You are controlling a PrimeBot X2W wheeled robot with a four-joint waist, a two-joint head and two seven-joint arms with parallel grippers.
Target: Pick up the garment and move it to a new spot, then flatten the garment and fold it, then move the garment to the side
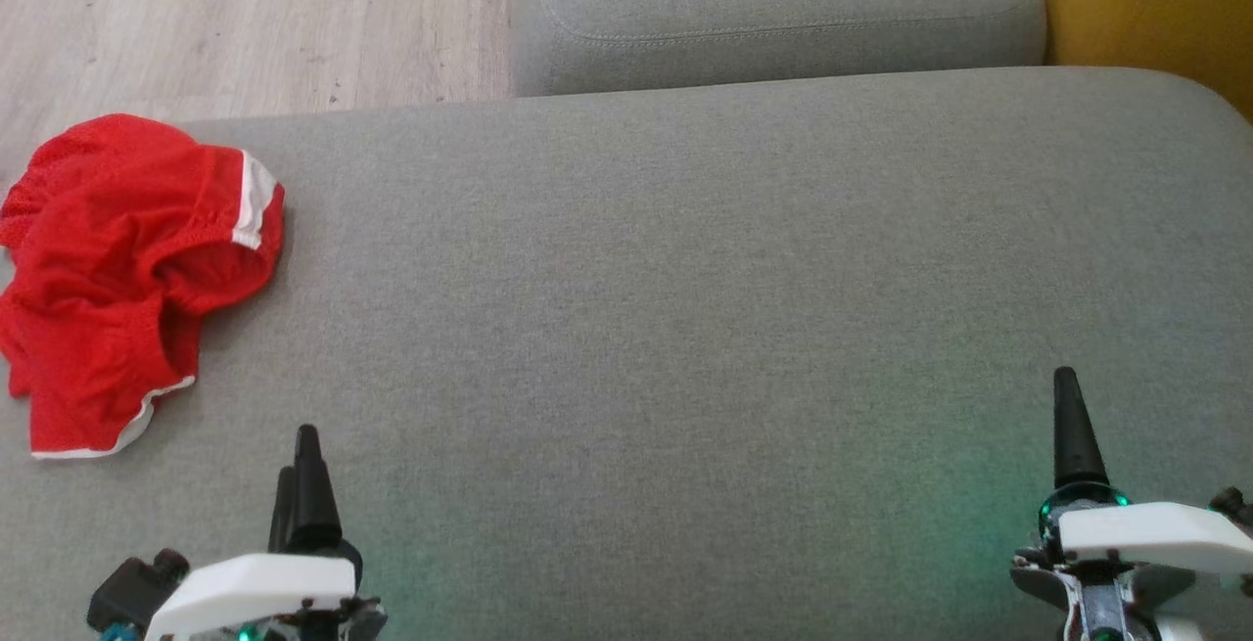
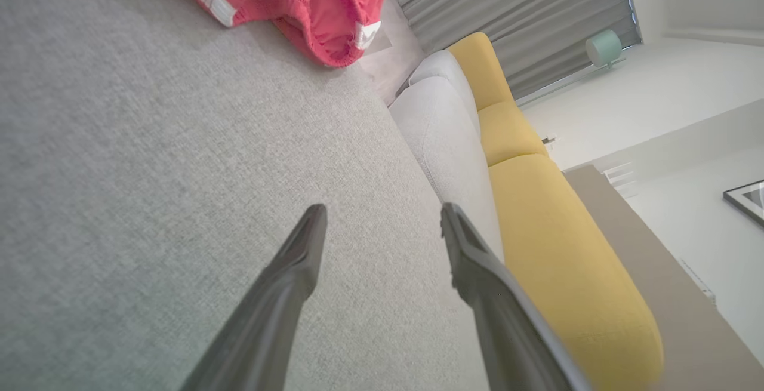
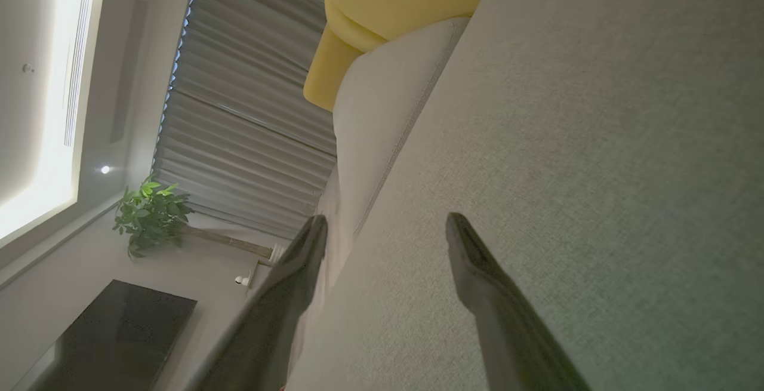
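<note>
The red garment (image 1: pixel 127 269) lies crumpled, white trim showing, at the left edge of the grey seat cushion (image 1: pixel 685 328), up toward its far-left corner. Its heap runs roughly near-to-far along that edge, and its near hem reaches down almost level with the left fingertips. How far it hangs over the edge cannot be told.

From the left jaws it sits ahead and off to the left, near but not touching. In the left wrist view the garment (image 2: pixel 286 3) is at the top, left of the line the fingers (image 2: pixel 298 259) point along. The left arm is plainly the nearer. The right jaws are well apart, by the near-right corner.

Both arms rest low at the cushion's near edge, fingers pointing toward the far edge. Both sets of jaws are spread wide and hold nothing, with only bare cushion between them. The pickup probably calls for the left arm to swing leftward and forward.
</note>
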